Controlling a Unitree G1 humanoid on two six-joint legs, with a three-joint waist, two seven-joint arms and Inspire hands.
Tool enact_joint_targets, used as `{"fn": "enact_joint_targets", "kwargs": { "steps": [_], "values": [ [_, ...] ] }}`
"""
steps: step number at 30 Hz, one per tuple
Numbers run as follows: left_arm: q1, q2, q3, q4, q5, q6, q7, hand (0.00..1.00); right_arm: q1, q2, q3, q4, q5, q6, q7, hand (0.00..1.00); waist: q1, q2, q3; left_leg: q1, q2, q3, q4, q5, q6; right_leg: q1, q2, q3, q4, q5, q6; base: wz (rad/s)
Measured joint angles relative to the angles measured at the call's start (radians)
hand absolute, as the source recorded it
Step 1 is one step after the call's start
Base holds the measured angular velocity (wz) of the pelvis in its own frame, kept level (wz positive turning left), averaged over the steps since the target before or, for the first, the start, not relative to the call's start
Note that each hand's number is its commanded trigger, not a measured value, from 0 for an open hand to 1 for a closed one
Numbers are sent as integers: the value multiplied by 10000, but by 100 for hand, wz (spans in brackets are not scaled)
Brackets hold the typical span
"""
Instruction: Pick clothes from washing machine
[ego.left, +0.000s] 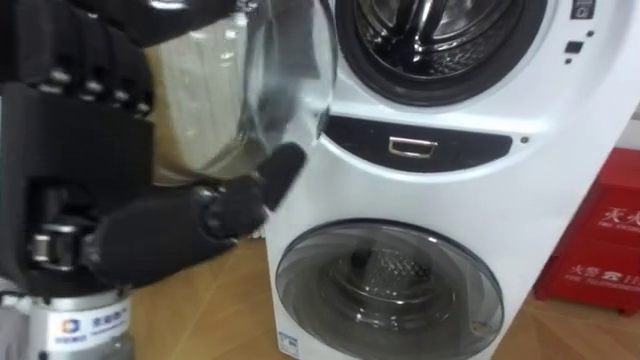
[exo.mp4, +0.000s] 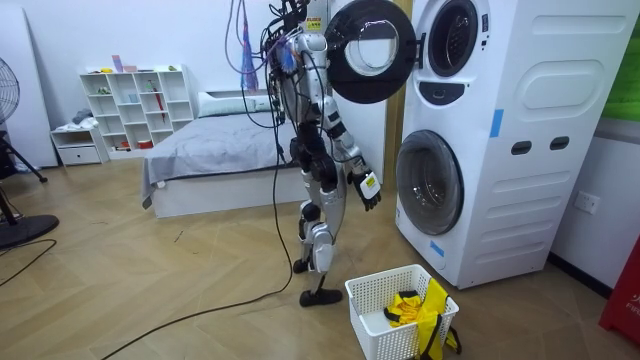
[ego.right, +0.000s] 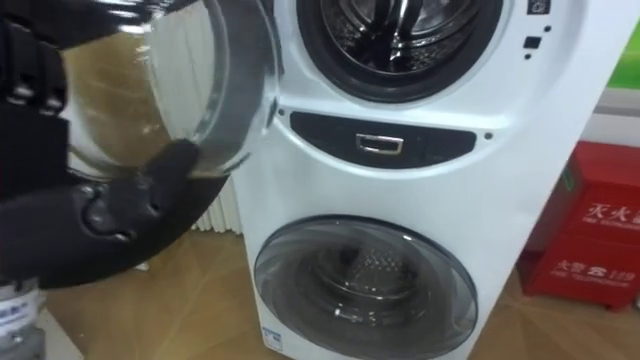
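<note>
Left hand (ego.left: 150, 238) is raised beside the open upper washer door (ego.left: 290, 60); we cannot tell whether it grips it. Yellow clothes (exo.mp4: 405, 305) lie in the white basket (exo.mp4: 368, 322) on the floor (exo.mp4: 180, 290).

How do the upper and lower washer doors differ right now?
The upper door is swung wide open; the lower door is shut against the washing machine. The upper door sits high, the lower door low. Both are round with glass windows.
</note>
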Motion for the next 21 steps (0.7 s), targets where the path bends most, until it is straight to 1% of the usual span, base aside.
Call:
{"fn": "enact_joint_targets", "kwargs": {
  "steps": [3,4,5,8,12,14,16,17,18,19,20,21],
  "values": [
    [48,-54,-463,3,224,-177,0,0,78,0,71,-14,304,-109,0,0,18,-33,-4,-45,10,11,0,11,5,-53,27,67,0,18,-7,-1],
    [51,-53,-492,6,235,-216,0,0,78,0,74,-23,336,-118,1,0,23,-39,-3,-53,14,12,-1,11,3,-64,33,73,-1,18,-8,0],
    [70,-53,-561,27,236,-326,0,0,76,-7,73,-41,436,-148,-3,0,38,-46,1,-56,25,36,-7,12,3,-94,41,89,-3,19,-9,-4],
    [187,-53,-656,36,296,-589,0,0,76,-37,72,-52,512,-329,-22,0,39,-72,4,-48,32,80,-61,11,2,-118,45,138,-20,22,-14,-5],
    [235,-14,-837,142,316,-938,1,0,70,-47,71,-89,598,-348,-109,0,11,-121,24,-46,27,92,-99,11,4,-147,42,179,-10,26,-20,-1],
    [228,-12,-956,235,325,-1084,1,0,69,-58,71,-90,597,-394,-143,0,7,-131,31,-47,28,100,-98,9,2,-157,44,214,-6,25,-20,-2],
    [237,-11,-1067,254,357,-1157,3,0,62,-72,70,-102,594,-452,-239,0,1,-122,38,-46,39,159,-94,5,6,-215,44,265,5,27,-22,-9],
    [234,-11,-1196,255,408,-1242,16,0,38,-77,71,-90,601,-499,-317,0,-10,-127,44,-101,53,214,-89,5,6,-324,51,346,39,40,-35,-12],
    [210,-11,-1381,255,432,-1313,54,0,25,-82,71,-76,616,-522,-399,0,-81,-130,71,-156,63,248,-65,6,6,-380,72,440,54,86,-75,-10],
    [213,-12,-1461,255,468,-1331,62,0,24,-82,70,-67,616,-522,-467,0,-166,-134,74,-190,63,256,-49,4,10,-397,74,462,58,125,-125,-4],
    [219,-13,-1642,271,544,-1399,113,0,17,-82,69,-67,609,-524,-614,0,-361,-138,86,-227,61,288,-39,4,14,-444,74,544,94,145,-147,-11],
    [275,-13,-1819,274,779,-1434,217,0,16,-81,67,-60,594,-523,-768,0,-481,-120,110,-223,87,395,-37,1,20,-511,83,648,130,173,-143,-15]
  ]
}}
